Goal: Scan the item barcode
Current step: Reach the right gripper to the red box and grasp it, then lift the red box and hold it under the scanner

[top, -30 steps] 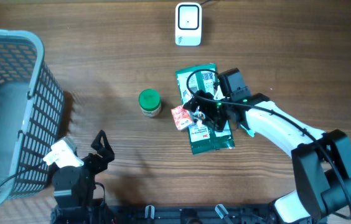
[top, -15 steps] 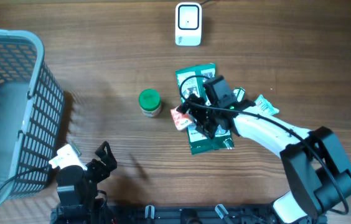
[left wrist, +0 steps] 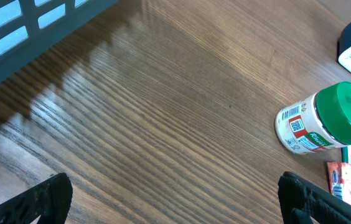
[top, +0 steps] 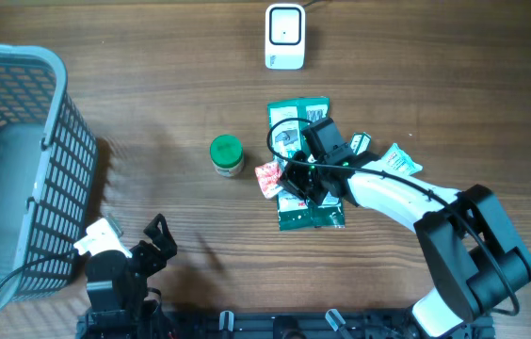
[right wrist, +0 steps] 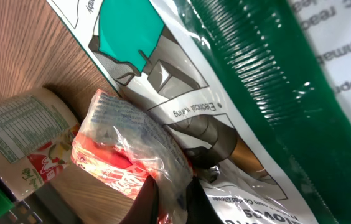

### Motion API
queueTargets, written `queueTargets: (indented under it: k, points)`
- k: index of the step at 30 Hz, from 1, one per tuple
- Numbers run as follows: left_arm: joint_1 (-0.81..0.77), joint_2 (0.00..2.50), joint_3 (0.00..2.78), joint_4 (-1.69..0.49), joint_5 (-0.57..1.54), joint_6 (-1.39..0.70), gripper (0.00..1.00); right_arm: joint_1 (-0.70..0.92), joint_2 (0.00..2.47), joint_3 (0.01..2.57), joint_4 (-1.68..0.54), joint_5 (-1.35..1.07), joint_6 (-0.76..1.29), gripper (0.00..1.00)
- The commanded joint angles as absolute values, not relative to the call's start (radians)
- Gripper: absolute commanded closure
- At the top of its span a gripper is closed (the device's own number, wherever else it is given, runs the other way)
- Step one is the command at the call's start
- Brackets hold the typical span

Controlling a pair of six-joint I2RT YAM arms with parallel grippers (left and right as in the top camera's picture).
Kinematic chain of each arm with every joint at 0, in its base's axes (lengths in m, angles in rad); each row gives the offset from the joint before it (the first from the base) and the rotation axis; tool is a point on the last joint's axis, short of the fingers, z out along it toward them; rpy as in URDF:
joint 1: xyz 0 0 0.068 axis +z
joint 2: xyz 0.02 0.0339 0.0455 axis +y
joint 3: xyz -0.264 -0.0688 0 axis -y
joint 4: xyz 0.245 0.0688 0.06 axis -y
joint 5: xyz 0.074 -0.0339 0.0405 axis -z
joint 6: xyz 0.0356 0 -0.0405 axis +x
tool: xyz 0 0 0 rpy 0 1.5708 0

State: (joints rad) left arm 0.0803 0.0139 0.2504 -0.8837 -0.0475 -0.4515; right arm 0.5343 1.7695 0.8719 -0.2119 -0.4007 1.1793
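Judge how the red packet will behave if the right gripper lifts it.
Probably floppy: the red packet is crinkled clear film, bunched where the right gripper pinches it. Likely light, being small and thin beside the green bag. It may slip, as only a film edge seems caught.

The end effector [right wrist: 170, 198] tight on a crinkled red sachet [right wrist: 122, 155], against a green packet [right wrist: 256, 81].
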Motion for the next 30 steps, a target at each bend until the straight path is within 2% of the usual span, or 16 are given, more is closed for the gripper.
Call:
queueTargets:
  k: [1,3,5,6,9,14,18,22,30]
  points:
    - [0.076,0.007,0.247,-0.884,-0.050,-0.457,0.00,0.528,1.793,0.856,-0.218,-0.468,1.142,0.96]
    - [0.076,0.007,0.247,-0.884,-0.050,-0.457,0.00,0.492,1.766,0.856,-0.222,-0.608,1.120,0.96]
    - [0.076,0.007,0.247,-0.884,-0.050,-0.457,0.00,0.400,1.726,0.856,-0.240,-0.919,1.100,0.96]
    - [0.076,0.007,0.247,-0.884,-0.050,-0.457,0.00,0.373,1.723,0.856,-0.252,-0.995,1.100,0.96]
    - [0.076,0.007,0.247,-0.884,-0.050,-0.457,0.00,0.276,1.724,0.856,-0.383,-1.241,1.116,0.96]
    - [0.076,0.007,0.247,-0.884,-0.050,-0.457,0.00,0.225,1.724,0.856,-0.491,-1.395,1.073,0.96]
    - [0.076,0.007,0.247,-0.884,-0.050,-0.457,0.00,0.225,1.724,0.856,-0.493,-1.568,0.880,0.96]
    - [0.076,0.007,0.247,-0.884,-0.050,-0.457,0.00,0.225,1.724,0.856,-0.493,-1.569,0.889,0.96]
    - [0.076,0.007,0.247,-0.884,-0.050,-0.457,0.00,0.225,1.724,0.856,-0.348,-1.573,0.838,0.96]
